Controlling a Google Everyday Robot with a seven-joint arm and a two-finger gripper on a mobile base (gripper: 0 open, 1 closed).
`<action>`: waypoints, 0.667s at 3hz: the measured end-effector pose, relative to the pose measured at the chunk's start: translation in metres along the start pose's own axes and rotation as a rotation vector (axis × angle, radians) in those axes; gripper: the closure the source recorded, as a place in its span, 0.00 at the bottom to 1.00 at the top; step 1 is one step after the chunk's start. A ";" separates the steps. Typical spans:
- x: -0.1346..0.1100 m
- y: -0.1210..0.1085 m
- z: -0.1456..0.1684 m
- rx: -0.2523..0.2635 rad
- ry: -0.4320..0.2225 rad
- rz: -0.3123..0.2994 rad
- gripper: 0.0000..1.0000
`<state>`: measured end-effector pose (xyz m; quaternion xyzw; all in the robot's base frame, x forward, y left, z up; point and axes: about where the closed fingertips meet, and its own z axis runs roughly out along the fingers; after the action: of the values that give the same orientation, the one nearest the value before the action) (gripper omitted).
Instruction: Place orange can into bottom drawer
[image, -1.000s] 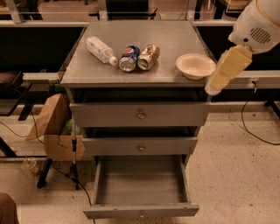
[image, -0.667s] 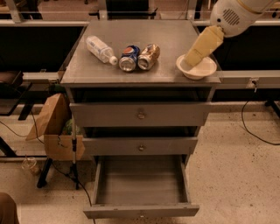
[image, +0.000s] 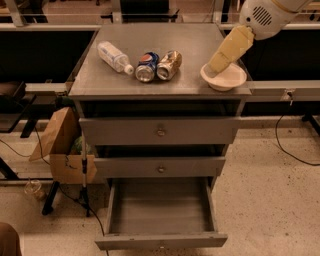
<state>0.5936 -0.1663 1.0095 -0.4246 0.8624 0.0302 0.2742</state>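
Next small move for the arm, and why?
Probably swing the hand over to the orange can. The hand hangs over the white bowl at the top's right edge, while the can lies on its side beside the Pepsi can, ungrasped; the bottom drawer is already open.

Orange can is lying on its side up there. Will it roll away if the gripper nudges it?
Likely yes: the orange can lies on its side on the flat cabinet top, so a sideways push probably rolls it. The blue can lying close against it may block rolling that way. The gripper hangs over the white bowl, apart from both.
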 end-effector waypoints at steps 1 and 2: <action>-0.009 0.003 0.008 0.004 -0.051 -0.018 0.00; -0.037 0.002 0.032 0.008 -0.150 -0.053 0.00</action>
<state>0.6243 -0.1298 1.0007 -0.4426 0.8281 0.0511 0.3403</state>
